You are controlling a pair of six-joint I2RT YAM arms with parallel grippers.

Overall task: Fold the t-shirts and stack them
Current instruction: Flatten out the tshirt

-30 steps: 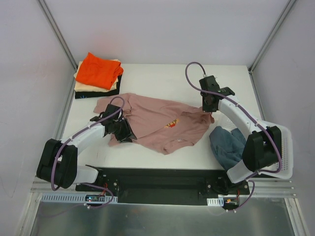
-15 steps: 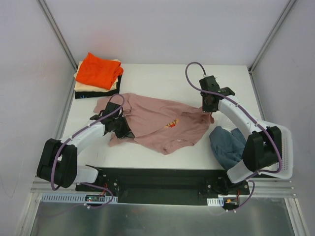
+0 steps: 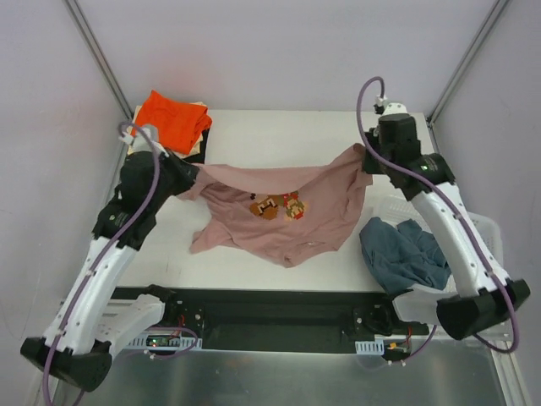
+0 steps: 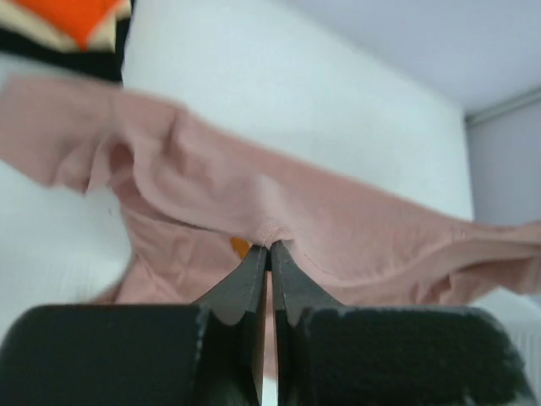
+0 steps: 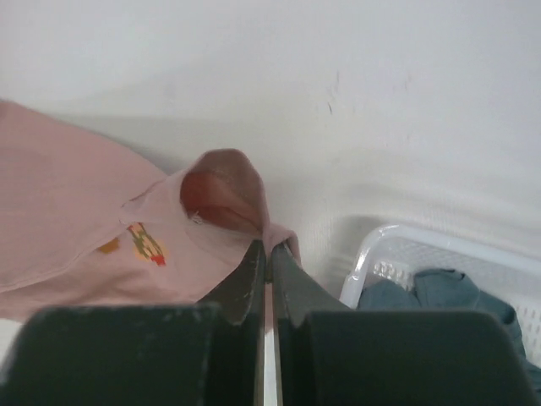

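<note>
The left gripper (image 3: 188, 175) is pressed together on the upper edge of the dusty pink t-shirt (image 3: 279, 216), pinching a fold of cloth at its left end. The right gripper (image 3: 365, 162) is also clamped shut, pinching the shirt's right end, where a sleeve opening bunches above its fingers. The shirt sags between the two grips, its lower part lying on the white table (image 3: 287, 135) with the pixel-art print showing. Behind the shirt's left end sits a stack of folded t-shirts (image 3: 169, 118), orange on top. Just right of the shirt, a slate blue t-shirt (image 3: 406, 254) lies heaped in a white mesh basket (image 3: 486, 233).
</note>
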